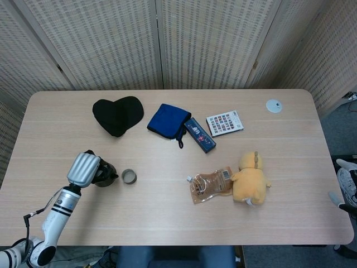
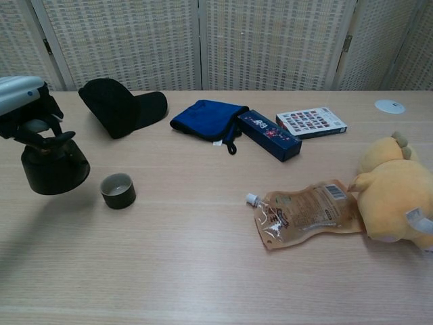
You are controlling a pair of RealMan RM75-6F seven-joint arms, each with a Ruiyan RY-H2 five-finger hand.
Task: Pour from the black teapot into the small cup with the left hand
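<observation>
My left hand (image 1: 85, 168) (image 2: 24, 108) grips the black teapot (image 1: 105, 174) (image 2: 55, 169) by its handle and holds it upright just above the table. The pot hangs close to the left of the small cup (image 1: 129, 176) (image 2: 118, 190), a short dark cup standing empty on the wood. The hand's silver back covers the handle in the head view. My right hand shows at the right edge of the head view.
A black cap (image 1: 117, 115) lies at the back left, with a blue cloth pouch (image 1: 168, 121), a dark blue box (image 1: 199, 134) and a colour card (image 1: 225, 123) beside it. A drink pouch (image 1: 211, 184) and a yellow plush toy (image 1: 250, 178) lie to the right.
</observation>
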